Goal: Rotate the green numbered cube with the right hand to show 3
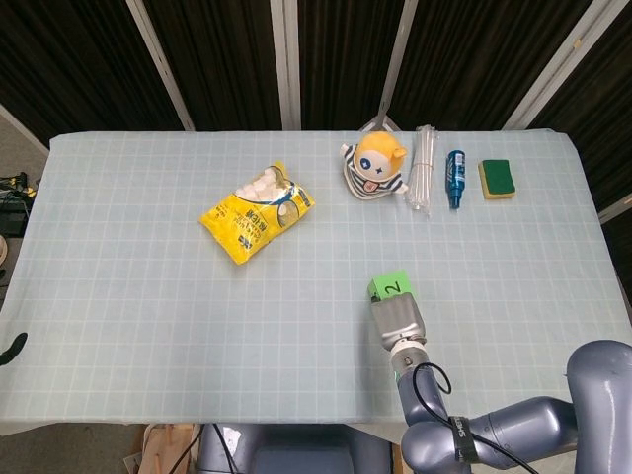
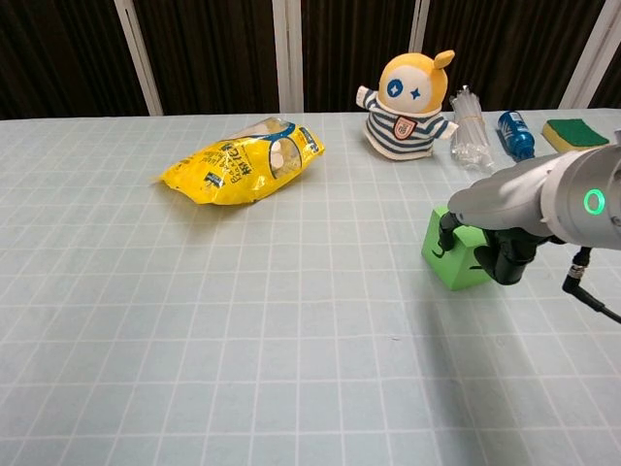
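Note:
The green numbered cube sits right of the table's middle, and its top face shows a 2 in the head view. In the chest view the green cube looks tilted and turned, with one corner toward me. My right hand comes in from the near side and grips the cube. There, dark fingers wrap its right side and one presses its left face, so my right hand hides part of the cube. Only a dark tip of my left hand shows at the left edge.
A yellow snack bag lies to the left of centre. Along the far right stand a plush toy, a bundle of clear straws, a blue bottle and a green-yellow sponge.

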Available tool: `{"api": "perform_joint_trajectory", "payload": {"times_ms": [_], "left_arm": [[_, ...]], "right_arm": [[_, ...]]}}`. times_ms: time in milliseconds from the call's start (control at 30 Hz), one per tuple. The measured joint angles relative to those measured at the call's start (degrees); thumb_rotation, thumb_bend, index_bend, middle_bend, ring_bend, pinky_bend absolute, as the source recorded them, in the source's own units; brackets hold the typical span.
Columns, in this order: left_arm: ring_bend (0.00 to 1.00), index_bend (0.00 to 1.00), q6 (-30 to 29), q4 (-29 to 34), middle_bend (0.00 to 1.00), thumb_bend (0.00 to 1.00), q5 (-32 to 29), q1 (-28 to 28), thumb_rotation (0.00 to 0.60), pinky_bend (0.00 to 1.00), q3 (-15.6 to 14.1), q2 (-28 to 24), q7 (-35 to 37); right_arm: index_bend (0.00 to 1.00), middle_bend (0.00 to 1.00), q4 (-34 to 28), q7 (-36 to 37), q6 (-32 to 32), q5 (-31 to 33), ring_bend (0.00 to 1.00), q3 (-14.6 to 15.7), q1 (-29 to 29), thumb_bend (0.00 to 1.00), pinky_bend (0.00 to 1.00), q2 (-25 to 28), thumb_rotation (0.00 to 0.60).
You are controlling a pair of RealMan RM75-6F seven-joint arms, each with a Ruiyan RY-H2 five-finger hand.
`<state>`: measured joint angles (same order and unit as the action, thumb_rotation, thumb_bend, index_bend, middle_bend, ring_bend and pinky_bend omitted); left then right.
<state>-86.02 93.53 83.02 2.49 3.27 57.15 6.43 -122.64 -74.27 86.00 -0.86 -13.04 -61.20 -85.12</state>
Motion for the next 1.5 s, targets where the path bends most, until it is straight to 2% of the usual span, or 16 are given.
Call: {"api": "perform_joint_trajectory", "payload": {"times_ms": [467, 867, 1167, 1500], "left_arm": [[0.0, 0.06, 0.1, 0.5, 0.01, 0.36, -0.5, -0.2, 0.6, 0.0, 0.0, 0.0, -0.6], [0.0, 0.06, 0.2, 0.8, 0.01, 0.36, -0.7, -0.2, 0.6, 0.0, 0.1, 0.1, -1.4], [0.0, 0.06, -0.1, 0.8, 0.01, 0.36, -0.6, -0.3, 0.6, 0.0, 0.2, 0.2, -1.5], [0.0, 0.06, -0.2, 0.9, 0.01, 0.36, -0.5, -0.4, 0.6, 0.0, 0.1, 0.3, -2.0]], "right_arm": [[0.2, 0.89, -4.8, 4.4, -1.6, -5.4, 0.89, 5.8, 3.1, 0.78, 0.76, 5.9, 0.6], [0.2, 0.89, -3.7, 9.7, -6.4, -8.6, 0.89, 10.1, 6.3, 0.78, 0.76, 10.4, 0.6], [0.2, 0.89, -1.1, 13.7, -10.5, -8.7, 0.89, 11.4, 8.1, 0.78, 0.76, 14.1, 0.6], [0.2, 0.89, 2.9, 17.4, -17.4, -7.5, 0.89, 11.1, 8.3, 0.78, 0.76, 16.6, 0.6]]}}
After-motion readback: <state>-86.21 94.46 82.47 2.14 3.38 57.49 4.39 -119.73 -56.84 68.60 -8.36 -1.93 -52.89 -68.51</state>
